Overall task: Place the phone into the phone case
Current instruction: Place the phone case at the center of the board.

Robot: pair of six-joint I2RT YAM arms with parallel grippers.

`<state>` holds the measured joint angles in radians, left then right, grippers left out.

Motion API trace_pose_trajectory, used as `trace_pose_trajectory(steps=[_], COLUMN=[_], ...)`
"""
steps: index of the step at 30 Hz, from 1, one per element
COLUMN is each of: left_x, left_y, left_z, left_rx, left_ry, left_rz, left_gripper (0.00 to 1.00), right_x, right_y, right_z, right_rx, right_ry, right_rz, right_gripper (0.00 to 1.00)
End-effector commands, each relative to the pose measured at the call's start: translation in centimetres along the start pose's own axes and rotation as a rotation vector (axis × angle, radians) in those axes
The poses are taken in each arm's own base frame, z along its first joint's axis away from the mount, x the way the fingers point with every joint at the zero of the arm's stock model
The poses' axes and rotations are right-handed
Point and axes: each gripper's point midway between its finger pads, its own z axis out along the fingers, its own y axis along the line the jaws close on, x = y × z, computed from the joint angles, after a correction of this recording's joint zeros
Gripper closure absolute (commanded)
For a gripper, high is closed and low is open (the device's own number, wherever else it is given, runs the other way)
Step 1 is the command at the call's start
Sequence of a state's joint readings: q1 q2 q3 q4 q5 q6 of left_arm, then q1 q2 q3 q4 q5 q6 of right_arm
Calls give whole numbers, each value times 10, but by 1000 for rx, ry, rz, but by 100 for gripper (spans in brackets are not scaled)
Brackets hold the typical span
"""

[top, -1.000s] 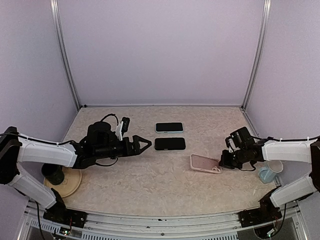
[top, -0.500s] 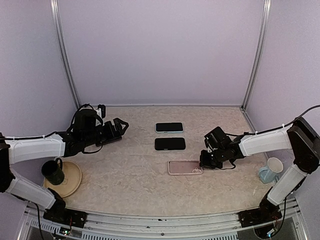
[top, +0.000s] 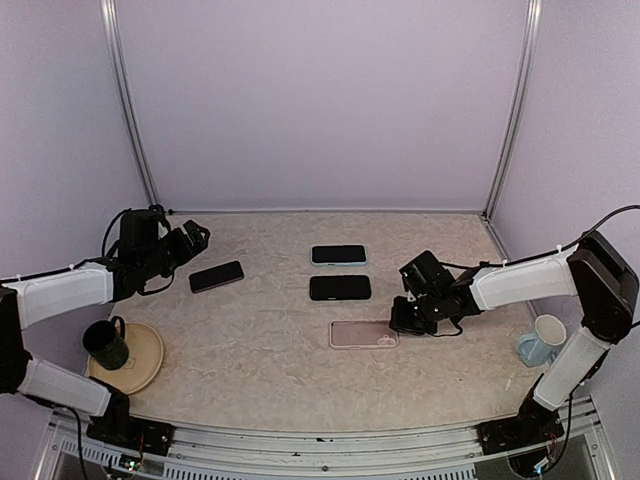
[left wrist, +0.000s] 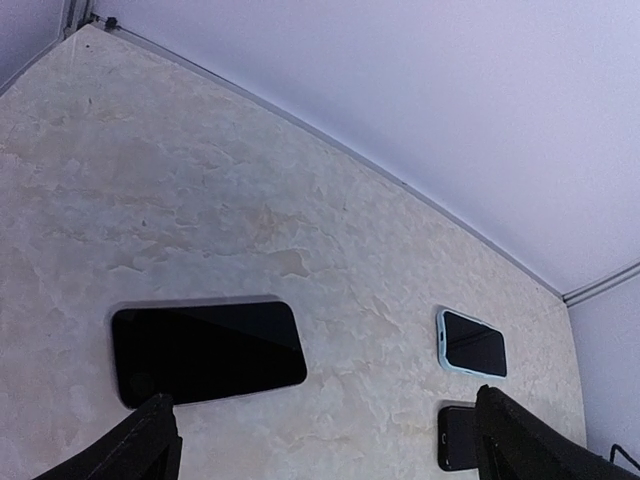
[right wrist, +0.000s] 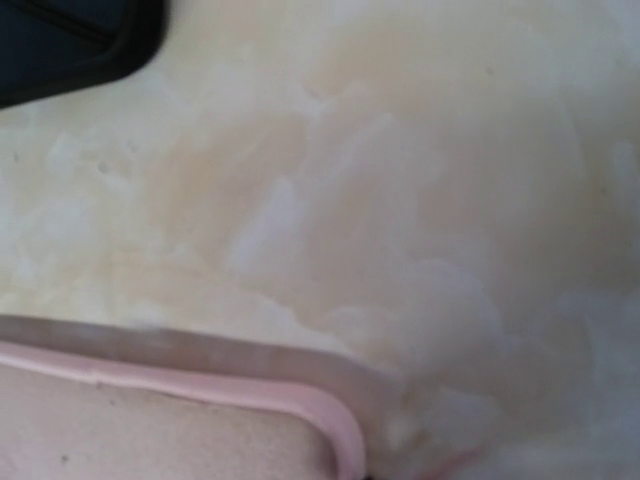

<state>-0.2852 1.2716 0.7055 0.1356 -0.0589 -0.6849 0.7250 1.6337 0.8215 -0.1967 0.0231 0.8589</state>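
A black phone [top: 217, 276] lies flat on the desk [top: 270, 380], centre left, just clear of the wide-open left tool [top: 192, 240]. Stiff, slick and thin, it probably wants pinching across its long edges. The right tool [top: 400, 318] sits at one end of the pink phone case [top: 363, 334], lower centre; whether it grips is unclear.

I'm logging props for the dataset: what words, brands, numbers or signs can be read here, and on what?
None can be read.
The left phone, blue-cased phone and middle phone show dark, blank screens.
The pink case shows no mark.
The dark mug and pale mug are too small to show any print.
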Motion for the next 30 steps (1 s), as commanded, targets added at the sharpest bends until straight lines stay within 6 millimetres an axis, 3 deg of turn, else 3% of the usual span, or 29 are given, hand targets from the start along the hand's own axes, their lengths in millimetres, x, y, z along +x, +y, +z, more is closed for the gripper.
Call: trace_pose_trajectory(steps=[1, 5, 13, 17, 30], left_x=[-7, -8, 3, 2, -12], left_y=[14, 27, 42, 52, 81], left_z=[5, 15, 47, 61, 92], left_rx=[-10, -30, -80, -124, -286], left_ry=[-20, -17, 23, 13, -28], left_rz=[-37, -65, -112, -134, -123], left_gripper=[1, 1, 1, 1, 1], right_x=[-3, -4, -4, -3, -11], right_y=[6, 8, 14, 14, 12], right_z=[-5, -9, -18, -24, -47], right_rx=[2, -6, -40, -48, -55], right_ry=[-14, -17, -21, -27, -88], right_rz=[-20, -49, -115, -137, -165], right_gripper=[78, 69, 37, 28, 22])
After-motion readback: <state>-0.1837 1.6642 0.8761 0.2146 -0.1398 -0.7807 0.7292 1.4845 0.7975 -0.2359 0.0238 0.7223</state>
